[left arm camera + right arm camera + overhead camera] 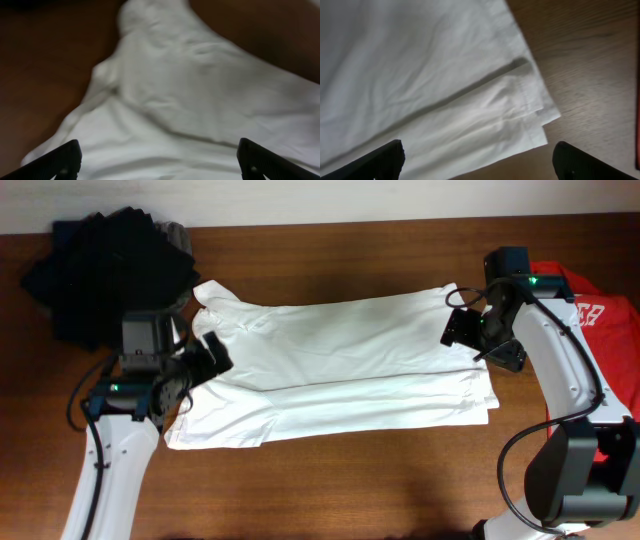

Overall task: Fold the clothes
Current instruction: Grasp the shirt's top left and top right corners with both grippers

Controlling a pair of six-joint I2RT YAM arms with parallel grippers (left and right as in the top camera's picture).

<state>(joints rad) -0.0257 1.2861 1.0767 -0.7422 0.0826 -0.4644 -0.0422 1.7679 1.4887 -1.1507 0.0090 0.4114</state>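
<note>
Overhead, the white T-shirt (340, 360) lies stretched across the middle of the wooden table (350, 490). One long edge is laid over the body, so a lengthwise fold looks done. The left gripper (212, 352) at the sleeve end and the right gripper (462, 328) at the hem end both stand spread wide, holding nothing. Judging by the shirt's length, the crosswise folds are not yet made.

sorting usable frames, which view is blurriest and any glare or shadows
Left wrist view: blurriest, the white T-shirt looks smeared, table dim. Right wrist view: sharper, hem stitching readable, thin shadow along the fold. Overhead view: evenly lit, no glare, black pile lacks detail.
</note>
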